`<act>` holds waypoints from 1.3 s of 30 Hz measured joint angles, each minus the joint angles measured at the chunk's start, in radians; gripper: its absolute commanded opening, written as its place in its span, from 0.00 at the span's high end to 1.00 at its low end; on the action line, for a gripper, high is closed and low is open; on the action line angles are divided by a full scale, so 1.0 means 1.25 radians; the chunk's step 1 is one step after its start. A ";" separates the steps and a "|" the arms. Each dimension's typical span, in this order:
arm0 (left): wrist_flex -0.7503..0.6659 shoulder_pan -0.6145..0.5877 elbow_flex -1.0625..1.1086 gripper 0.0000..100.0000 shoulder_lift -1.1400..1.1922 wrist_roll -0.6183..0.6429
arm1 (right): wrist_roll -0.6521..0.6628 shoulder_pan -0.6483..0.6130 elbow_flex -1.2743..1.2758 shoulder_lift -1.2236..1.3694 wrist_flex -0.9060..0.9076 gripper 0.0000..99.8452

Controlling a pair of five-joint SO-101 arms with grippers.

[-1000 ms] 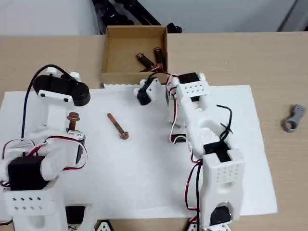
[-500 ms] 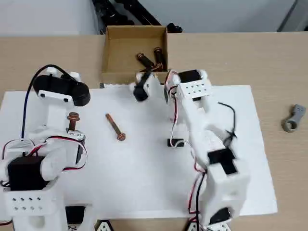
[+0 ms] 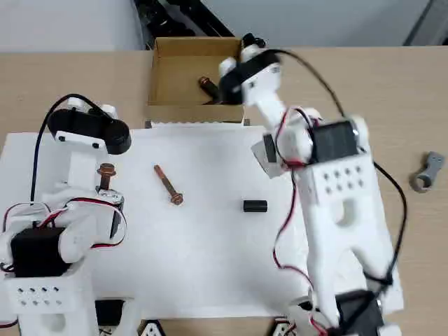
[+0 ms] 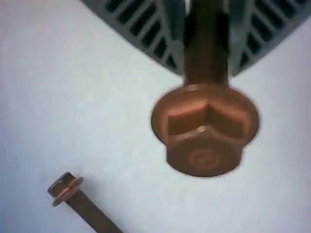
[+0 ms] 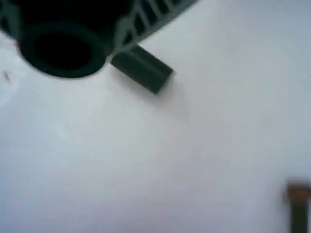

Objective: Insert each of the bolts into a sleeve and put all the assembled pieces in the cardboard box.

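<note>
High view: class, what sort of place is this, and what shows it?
Probably a robotics lab bench: a white left arm and right arm at a wooden table, a white mat with a loose bolt and black sleeve, a cardboard box.

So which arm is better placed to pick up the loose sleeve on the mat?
Right, likely. The loose sleeve lies on that side, far from the left gripper, which is shut on a bolt. The right gripper, though, holds a second sleeve.
</note>
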 measured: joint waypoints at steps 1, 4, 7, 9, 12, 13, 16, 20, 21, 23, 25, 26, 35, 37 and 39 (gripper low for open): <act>-0.002 0.000 0.000 1.00 0.000 0.000 | -0.059 0.000 0.000 -0.025 0.000 1.00; -0.033 0.000 0.000 1.00 0.000 0.000 | -0.182 0.004 0.000 -0.099 0.004 1.00; -0.082 0.000 0.000 1.00 0.000 0.021 | -0.225 0.002 0.000 -0.173 0.004 1.00; -0.123 0.000 0.000 1.00 0.000 0.038 | -0.236 0.000 0.000 -0.222 0.004 1.00; -0.191 0.000 0.000 1.00 0.000 0.065 | -0.241 0.000 0.000 -0.297 0.004 1.00; -0.217 0.000 0.000 1.00 0.000 0.074 | -0.241 0.000 0.001 -0.319 -0.001 1.00; -0.288 0.000 0.000 1.00 0.000 0.110 | -0.243 -0.001 0.052 -0.382 -0.044 1.00; -0.379 0.036 0.000 1.00 0.000 0.129 | -0.288 0.001 0.193 -0.462 -0.164 1.00; -0.399 0.058 0.000 1.00 0.000 0.130 | -0.301 0.001 0.242 -0.485 -0.206 1.00; -0.433 0.109 0.000 1.00 0.000 0.131 | -0.319 -0.001 0.346 -0.529 -0.302 1.00; -0.464 0.164 0.000 1.00 0.000 0.131 | -0.324 -0.027 0.459 -0.577 -0.405 1.00; -0.476 0.188 0.000 1.00 0.000 0.131 | -0.324 -0.047 0.520 -0.603 -0.462 1.00; -0.527 0.264 0.000 1.00 0.000 0.136 | -0.226 -0.232 0.994 -0.778 -0.859 1.00; -0.527 0.274 0.000 1.00 0.000 0.136 | -0.209 -0.238 1.051 -0.803 -0.881 1.00; -0.527 0.298 0.000 1.00 0.000 0.152 | -0.201 -0.241 1.085 -0.826 -0.891 1.00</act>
